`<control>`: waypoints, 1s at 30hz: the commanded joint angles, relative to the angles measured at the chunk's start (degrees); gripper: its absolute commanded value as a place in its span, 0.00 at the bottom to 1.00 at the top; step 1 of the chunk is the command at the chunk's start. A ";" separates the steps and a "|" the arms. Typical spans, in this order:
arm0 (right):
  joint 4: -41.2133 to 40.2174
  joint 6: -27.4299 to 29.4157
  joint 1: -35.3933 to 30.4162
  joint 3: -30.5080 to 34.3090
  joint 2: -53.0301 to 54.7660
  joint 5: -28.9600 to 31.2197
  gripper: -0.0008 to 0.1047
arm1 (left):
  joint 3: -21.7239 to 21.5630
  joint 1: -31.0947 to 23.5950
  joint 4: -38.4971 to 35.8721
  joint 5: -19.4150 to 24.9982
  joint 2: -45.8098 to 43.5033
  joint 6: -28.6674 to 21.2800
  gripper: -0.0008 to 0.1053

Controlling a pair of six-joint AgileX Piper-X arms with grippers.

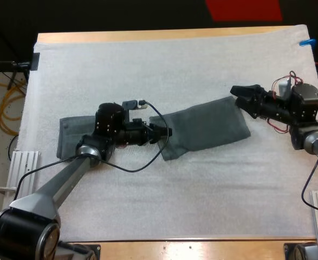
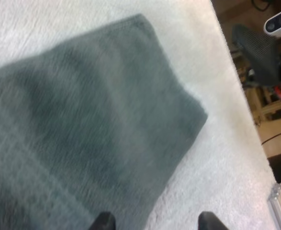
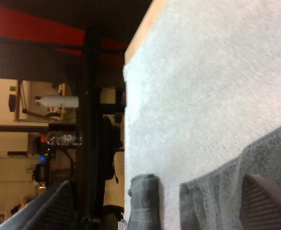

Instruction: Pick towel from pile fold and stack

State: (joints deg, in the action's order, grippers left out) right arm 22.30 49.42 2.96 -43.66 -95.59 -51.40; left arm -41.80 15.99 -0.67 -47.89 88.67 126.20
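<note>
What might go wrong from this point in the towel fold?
1. The left claw is open, straddling the towel's near edge. Closing there may catch only a thin pinch.
2. The right claw is open at the far corner, which looks flat, so a grip there might slip.
3. The left arm passes over a second towel, and a low move could drag it.

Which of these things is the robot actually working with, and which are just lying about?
In the job: flat towel; second towel beside it; left gripper; right gripper.
Lying about: white mat; wooden table; white bottle off the table.
</note>
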 commanded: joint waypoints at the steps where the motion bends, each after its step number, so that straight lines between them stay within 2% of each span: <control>1: 1.51 1.68 0.01 -0.51 1.47 -0.97 0.67 | -1.14 0.02 0.67 -0.39 -0.95 -1.35 0.36; 4: 1.51 4.16 0.01 -0.51 3.86 -1.06 0.67 | -2.14 0.02 0.67 -0.22 -3.52 -3.74 0.37; 7: 1.51 6.40 0.01 -0.51 7.17 0.84 0.67 | -2.24 0.02 -0.94 3.04 -8.04 -6.62 0.45; 11: 1.49 6.75 0.01 -0.51 11.96 3.85 0.67 | -2.24 0.02 -8.43 8.52 -15.49 -13.03 0.58; 16: -1.86 9.40 0.01 -0.51 17.53 5.09 0.67 | -2.24 0.02 -20.01 14.33 -25.40 -17.90 0.60; 21: -12.68 15.93 0.01 -0.51 24.04 7.85 0.67 | -2.24 0.02 -29.31 20.28 -36.71 -18.09 0.60; 25: -21.73 22.10 0.01 -0.51 29.09 11.23 0.67 | -2.24 0.02 -34.20 21.70 -45.36 -17.96 0.60; 30: -35.76 31.81 0.01 -0.51 35.79 18.68 0.67 | -2.30 0.02 -40.85 22.46 -54.86 -13.96 0.60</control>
State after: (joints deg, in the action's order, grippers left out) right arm -10.73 78.63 2.96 -43.66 -60.94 -34.26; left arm -43.66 15.99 -40.00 -26.01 34.88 111.00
